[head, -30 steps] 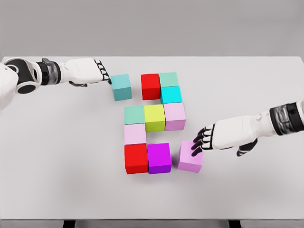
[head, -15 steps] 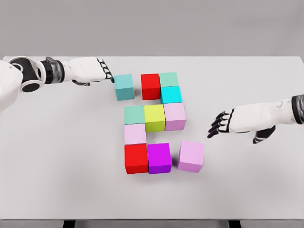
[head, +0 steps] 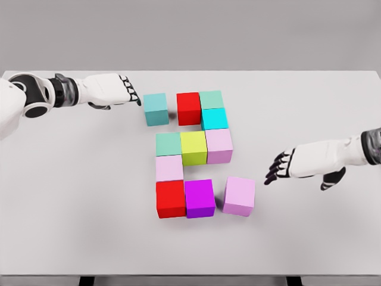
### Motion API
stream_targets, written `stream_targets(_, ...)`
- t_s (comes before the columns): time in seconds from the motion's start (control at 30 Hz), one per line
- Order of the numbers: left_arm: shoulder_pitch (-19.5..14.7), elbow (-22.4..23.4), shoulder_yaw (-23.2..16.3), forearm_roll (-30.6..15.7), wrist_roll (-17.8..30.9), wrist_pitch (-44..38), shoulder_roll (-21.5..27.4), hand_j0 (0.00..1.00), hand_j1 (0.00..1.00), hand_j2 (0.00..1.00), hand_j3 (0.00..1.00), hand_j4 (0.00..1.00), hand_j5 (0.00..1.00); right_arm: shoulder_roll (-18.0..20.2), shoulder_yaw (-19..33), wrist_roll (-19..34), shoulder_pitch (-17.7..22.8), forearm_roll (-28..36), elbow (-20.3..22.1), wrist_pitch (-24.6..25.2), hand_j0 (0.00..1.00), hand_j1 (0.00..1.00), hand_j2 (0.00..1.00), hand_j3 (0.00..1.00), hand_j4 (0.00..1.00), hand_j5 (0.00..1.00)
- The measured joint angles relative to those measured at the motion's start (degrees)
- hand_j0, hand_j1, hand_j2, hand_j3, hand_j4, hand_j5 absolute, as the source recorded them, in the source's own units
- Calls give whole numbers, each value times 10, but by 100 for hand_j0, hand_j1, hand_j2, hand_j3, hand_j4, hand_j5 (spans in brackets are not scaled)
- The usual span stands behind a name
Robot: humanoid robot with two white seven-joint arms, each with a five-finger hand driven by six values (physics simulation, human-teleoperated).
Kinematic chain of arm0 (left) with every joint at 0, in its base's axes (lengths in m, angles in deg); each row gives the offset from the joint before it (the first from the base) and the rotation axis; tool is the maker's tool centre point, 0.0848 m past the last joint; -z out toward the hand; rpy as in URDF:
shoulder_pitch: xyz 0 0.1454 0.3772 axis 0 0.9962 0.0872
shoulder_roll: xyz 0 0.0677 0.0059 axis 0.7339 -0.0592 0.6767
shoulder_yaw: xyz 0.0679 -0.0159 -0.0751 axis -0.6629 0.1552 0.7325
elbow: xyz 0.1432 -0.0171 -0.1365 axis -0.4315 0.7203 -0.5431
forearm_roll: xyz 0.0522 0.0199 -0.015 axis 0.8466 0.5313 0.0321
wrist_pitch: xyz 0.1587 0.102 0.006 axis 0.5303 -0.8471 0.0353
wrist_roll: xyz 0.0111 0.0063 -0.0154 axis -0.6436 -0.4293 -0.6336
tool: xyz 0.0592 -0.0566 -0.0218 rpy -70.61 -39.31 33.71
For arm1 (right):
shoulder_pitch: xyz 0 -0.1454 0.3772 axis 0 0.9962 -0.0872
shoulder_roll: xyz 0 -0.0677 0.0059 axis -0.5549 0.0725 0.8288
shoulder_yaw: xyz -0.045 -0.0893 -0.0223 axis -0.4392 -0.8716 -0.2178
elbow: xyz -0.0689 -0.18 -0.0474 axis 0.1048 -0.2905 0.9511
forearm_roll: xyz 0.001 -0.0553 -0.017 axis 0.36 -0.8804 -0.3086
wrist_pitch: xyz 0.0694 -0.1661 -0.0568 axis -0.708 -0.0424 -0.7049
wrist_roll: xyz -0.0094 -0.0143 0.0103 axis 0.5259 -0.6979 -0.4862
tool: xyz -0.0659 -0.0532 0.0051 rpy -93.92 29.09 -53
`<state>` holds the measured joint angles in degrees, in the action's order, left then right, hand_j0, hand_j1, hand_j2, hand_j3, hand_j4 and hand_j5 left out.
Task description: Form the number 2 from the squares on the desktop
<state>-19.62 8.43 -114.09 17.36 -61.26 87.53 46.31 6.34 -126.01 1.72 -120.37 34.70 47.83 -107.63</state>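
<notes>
— Where's the left hand [head: 113, 89]?
— Fingers extended, tips just beside the teal cube [head: 155, 109], possibly touching; hard to call.
— And the right hand [head: 303, 164]?
— Fingers spread, holding nothing, apart from the pink cube [head: 239, 195] standing off the bottom row on the table [head: 71, 196].

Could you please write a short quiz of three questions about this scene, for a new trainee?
1. True or false: the teal cube touches the red cube in the top row.
2. Which cube lies nearest the right robot hand? A) yellow-green cube B) loose pink cube C) purple cube
3. Fill in: the left robot hand holds ____.

Key: 1. False, a gap separates them. 2. B. 3. Nothing; its fingers are extended beside the teal cube.
</notes>
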Motion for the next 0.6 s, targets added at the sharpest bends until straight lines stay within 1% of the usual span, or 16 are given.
stream_targets(0.33, 3, -23, -3, 0, 0, 0, 1, 81, 81, 81, 81, 81, 81, -25, -8, 0, 0, 0, 0, 0, 100, 100, 100, 100, 100, 100)
stream_targets(0.6, 2, -24, -3, 1, 0, 0, -1, 81, 81, 81, 81, 81, 81, -40, -6, 0, -1, 0, -1, 0, 100, 100, 100, 100, 100, 100)
